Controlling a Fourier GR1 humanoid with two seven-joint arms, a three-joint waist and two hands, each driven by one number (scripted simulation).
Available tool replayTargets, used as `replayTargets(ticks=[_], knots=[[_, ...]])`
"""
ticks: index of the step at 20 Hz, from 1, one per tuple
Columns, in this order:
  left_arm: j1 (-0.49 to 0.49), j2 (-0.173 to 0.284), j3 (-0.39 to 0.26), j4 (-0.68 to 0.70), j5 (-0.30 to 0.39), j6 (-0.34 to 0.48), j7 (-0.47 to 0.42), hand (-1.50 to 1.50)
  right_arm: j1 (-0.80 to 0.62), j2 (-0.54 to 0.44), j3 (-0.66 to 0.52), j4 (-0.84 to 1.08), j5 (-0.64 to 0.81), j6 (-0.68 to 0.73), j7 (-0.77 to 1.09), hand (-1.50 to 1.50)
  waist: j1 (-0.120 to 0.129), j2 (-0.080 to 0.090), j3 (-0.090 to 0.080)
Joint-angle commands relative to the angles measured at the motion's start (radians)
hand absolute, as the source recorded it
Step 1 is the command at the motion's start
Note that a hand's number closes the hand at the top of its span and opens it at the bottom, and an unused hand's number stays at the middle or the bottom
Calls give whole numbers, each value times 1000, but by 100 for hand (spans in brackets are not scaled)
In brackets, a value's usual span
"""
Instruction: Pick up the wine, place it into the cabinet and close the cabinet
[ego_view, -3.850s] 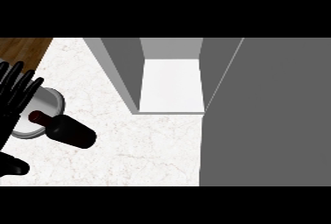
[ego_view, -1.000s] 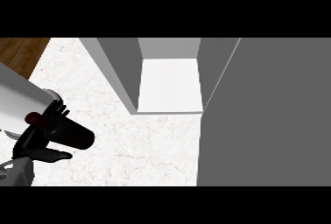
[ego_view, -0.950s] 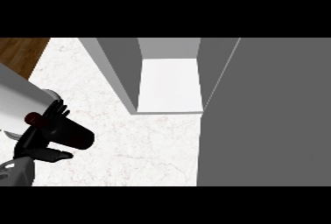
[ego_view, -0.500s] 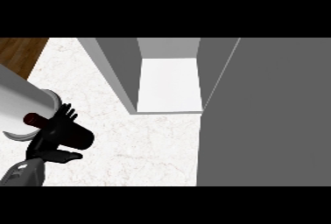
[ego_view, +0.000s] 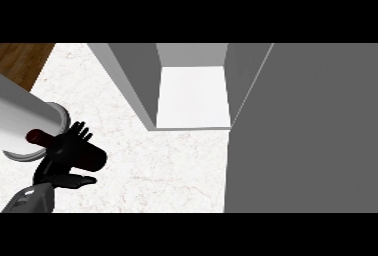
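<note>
we see black fingers (ego_view: 79, 131) and a thumb open round the dark wine bottle (ego_view: 80, 151) at the lower left of the frame, so the left hand (ego_view: 60, 161) is not yet holding it. the bottle stands on the counter within that open hand, its red-capped neck pointing toward the left edge and its wide base toward the centre (the hand hides part of its body). beside the neck a large grey-white cylinder stands at the left edge. under all this lies the white marbled counter (ego_view: 173, 167). at the upper middle of the frame the cabinet (ego_view: 193, 95) stands open, its pale floor bare, with its grey door (ego_view: 310, 130) filling the right side.
</note>
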Motion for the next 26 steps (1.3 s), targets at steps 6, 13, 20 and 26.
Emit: replayTargets(ticks=[6,13,20,26], knots=[[-3,7,-15,26,1,-183,-107,150,-37,17,43,9,29,-15,16,-150,3,2,-1],[0,-17,-45,23,-25,-157,-148,150,-42,8,25,42,31,-5,4,-150,1,3,-2],[142,-132,-20,-26,15,47,-230,150,10,10,9,0,19,-8,17,-150,22,-8,2],[279,-257,-24,-170,62,143,-273,150,15,-5,-24,17,26,5,-14,-150,33,-12,4]])
